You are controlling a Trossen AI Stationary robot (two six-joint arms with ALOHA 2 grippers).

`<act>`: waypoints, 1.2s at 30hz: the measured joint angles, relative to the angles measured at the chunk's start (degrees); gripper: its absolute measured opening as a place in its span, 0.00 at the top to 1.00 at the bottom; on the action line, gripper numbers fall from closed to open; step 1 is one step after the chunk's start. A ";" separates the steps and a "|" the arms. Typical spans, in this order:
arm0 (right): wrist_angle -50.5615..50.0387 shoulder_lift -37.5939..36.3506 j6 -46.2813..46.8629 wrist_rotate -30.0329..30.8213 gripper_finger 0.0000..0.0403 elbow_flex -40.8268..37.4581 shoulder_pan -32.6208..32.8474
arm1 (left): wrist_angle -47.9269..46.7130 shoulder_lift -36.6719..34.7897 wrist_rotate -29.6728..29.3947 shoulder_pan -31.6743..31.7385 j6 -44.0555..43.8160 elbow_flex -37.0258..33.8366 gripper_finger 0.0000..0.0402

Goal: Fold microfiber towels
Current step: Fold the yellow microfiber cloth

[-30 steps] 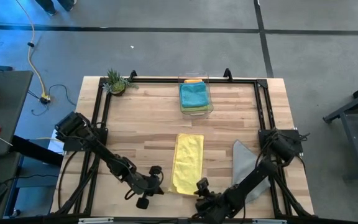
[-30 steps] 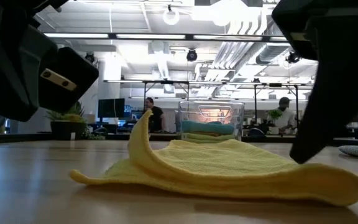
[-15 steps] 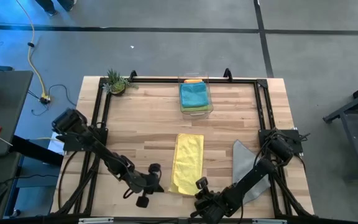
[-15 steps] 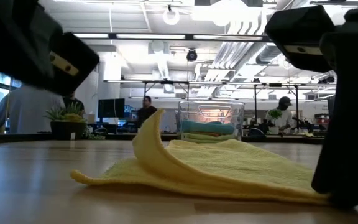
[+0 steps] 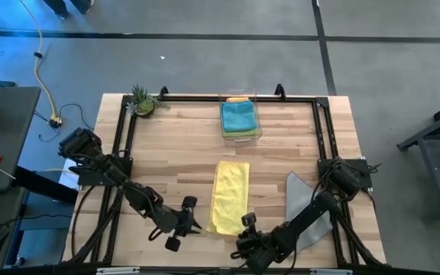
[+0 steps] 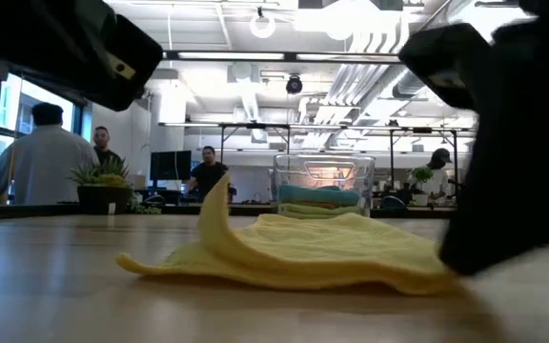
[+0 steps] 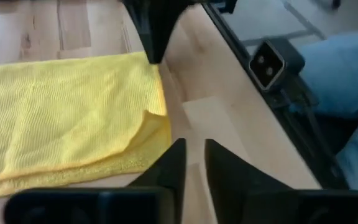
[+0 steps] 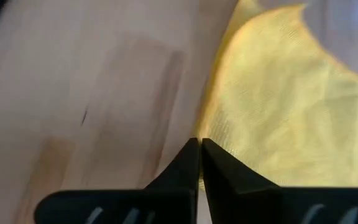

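The yellow towel (image 5: 230,197) lies folded lengthwise on the table's near middle, with a flap of its near left corner (image 6: 215,211) standing up. My left gripper (image 7: 194,163) hovers just off that corner, slightly open and holding nothing. My right gripper (image 8: 198,149) is shut at the towel's near right corner. A grey towel (image 5: 302,200) lies flat at the right, partly under the right arm. Teal (image 5: 239,117), orange (image 5: 237,99) and green towels lie stacked in the clear bin (image 5: 257,131) at the far middle. My right gripper pinches the yellow towel's near right corner (image 8: 215,138) between its two fingertips; one layer or several, I cannot tell. The fingers (image 7: 152,37) slant down from the table's near right side. The towel's remaining part lies flat on the table.
A small potted plant (image 5: 143,101) stands at the far left corner. A black frame rail (image 5: 125,145) runs along the table's left, far and right sides. Bare wood lies between the yellow towel and the bin. People stand in the room beyond the table.
My left gripper has risen from the table beside the towel's near left corner, where the flap still stands up. My right gripper has closed in on the near right corner, and that end of the towel now ends at the gripper instead of reaching past it.
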 joint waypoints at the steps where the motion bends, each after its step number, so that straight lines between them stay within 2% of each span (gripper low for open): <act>1: 0.27 -0.48 0.50 0.21 1.00 0.00 -0.18 | -0.09 0.14 -0.28 -0.26 0.93 0.00 0.84; 5: 0.60 -2.41 2.94 0.58 1.00 0.00 -0.89 | -0.59 0.94 -1.32 -1.45 2.43 0.85 0.70; 9: 1.52 -3.51 4.41 0.56 1.00 0.02 -1.54 | -1.70 2.65 -6.29 -3.16 5.44 2.34 0.58; 13: 1.58 -3.91 5.97 0.53 1.00 0.02 -2.25 | -1.85 5.41 -10.70 -3.84 6.88 2.91 0.51; 23: 0.92 -7.06 7.55 0.91 1.00 0.13 -4.27 | 3.86 11.31 -12.86 -2.17 7.36 2.91 0.44; 30: 2.07 -7.02 6.15 0.27 1.00 0.11 -4.75 | 6.12 12.36 -13.14 -0.61 10.33 2.89 0.39; 33: 2.11 -7.02 5.93 0.10 1.00 0.11 -4.77 | 7.37 12.36 -10.89 -0.09 14.31 2.91 0.39; 36: 2.34 -7.02 5.83 0.10 1.00 0.11 -4.77 | 7.50 12.36 -6.26 0.79 18.52 2.91 0.39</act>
